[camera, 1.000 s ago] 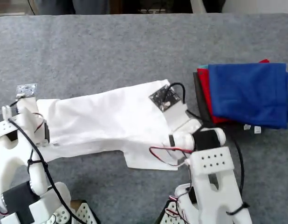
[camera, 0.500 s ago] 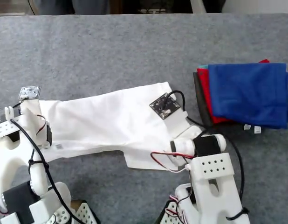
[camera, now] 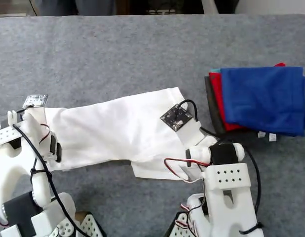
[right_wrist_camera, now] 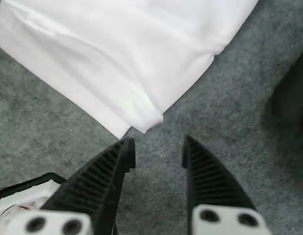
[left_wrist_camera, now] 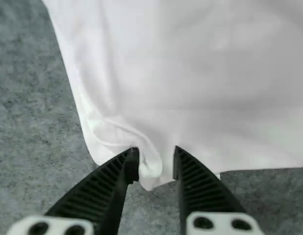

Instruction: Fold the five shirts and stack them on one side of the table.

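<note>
The white shirt (camera: 113, 131) lies spread lengthwise across the middle of the grey table (camera: 118, 54), its right end near the stack of folded shirts (camera: 263, 98), blue on top, at the table's right side. The left gripper (left_wrist_camera: 152, 159) is releasing a bunched corner at the shirt's left end between its black fingers. The right gripper (right_wrist_camera: 159, 147) hangs with fingers spread over bare table, just beside the shirt's other end and holding nothing
</note>
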Controlling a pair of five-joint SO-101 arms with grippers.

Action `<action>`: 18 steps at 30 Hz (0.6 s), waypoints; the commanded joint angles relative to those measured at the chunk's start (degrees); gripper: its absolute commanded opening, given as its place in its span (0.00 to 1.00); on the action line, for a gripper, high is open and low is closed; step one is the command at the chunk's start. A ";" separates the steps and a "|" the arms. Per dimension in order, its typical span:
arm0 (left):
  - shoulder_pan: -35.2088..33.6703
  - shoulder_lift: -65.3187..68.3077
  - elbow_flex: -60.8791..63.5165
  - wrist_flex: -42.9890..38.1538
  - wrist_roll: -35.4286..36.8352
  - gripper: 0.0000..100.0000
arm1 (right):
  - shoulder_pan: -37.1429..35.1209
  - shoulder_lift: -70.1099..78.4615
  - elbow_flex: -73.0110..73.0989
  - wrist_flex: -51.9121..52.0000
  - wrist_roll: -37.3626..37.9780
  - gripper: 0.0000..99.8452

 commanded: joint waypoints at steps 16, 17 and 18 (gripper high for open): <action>-2.51 -0.18 -36.00 9.58 18.73 0.05 | -1.41 14.55 -23.43 -11.78 -13.36 0.02; 0.22 -0.09 -35.03 7.21 20.75 0.04 | -1.67 18.33 -25.45 -12.75 -14.33 0.01; 2.77 -0.09 -33.80 4.66 21.89 0.03 | -1.67 22.11 -27.47 -13.54 -15.12 0.01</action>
